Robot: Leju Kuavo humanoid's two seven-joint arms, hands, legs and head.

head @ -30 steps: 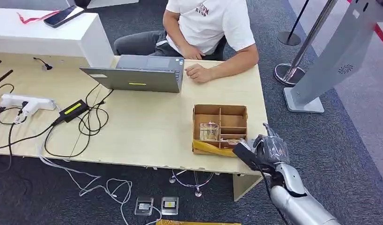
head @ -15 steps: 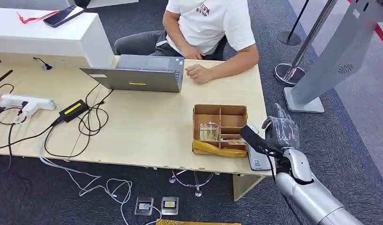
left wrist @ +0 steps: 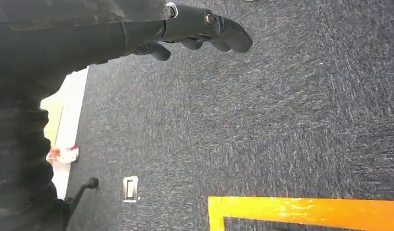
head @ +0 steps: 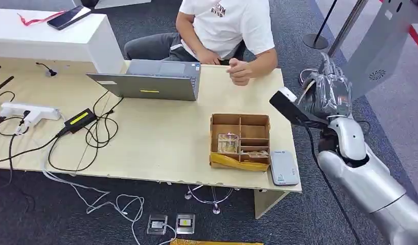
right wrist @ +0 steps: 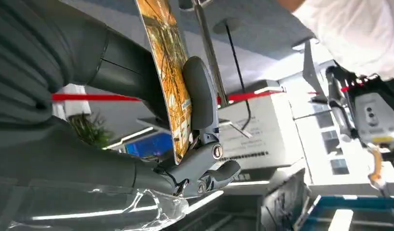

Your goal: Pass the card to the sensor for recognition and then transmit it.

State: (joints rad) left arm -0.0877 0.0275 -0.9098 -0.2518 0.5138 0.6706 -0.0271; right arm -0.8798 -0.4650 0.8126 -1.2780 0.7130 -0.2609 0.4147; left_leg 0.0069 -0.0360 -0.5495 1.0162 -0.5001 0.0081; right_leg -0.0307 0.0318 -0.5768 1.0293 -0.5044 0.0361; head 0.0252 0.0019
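Note:
My right hand (head: pixel 329 94) is raised beside the table's right edge and grips the card (head: pixel 288 106), a thin flat sheet. In the right wrist view the card (right wrist: pixel 170 72) shows an orange and yellow printed face, pinched between the thick thumb (right wrist: pixel 200 94) and the fingers behind it. The sensor (head: pixel 284 167), a small grey-white pad, lies on the table's front right corner, below and nearer than the card. My left hand (left wrist: pixel 200 29) hangs over dark carpet with its fingers apart and holds nothing.
A partitioned cardboard box (head: pixel 240 117) stands just left of the sensor. A person in a white shirt sits behind the table with a fist (head: pixel 241 71) lifted beside a laptop (head: pixel 151 84). A grey kiosk stand (head: pixel 370 56) is right of my hand, and a stanchion base (head: pixel 313 80) is behind my hand.
My right hand has risen with the card from the table's front edge by the sensor, up and to the right. The person's hand has lifted off the table.

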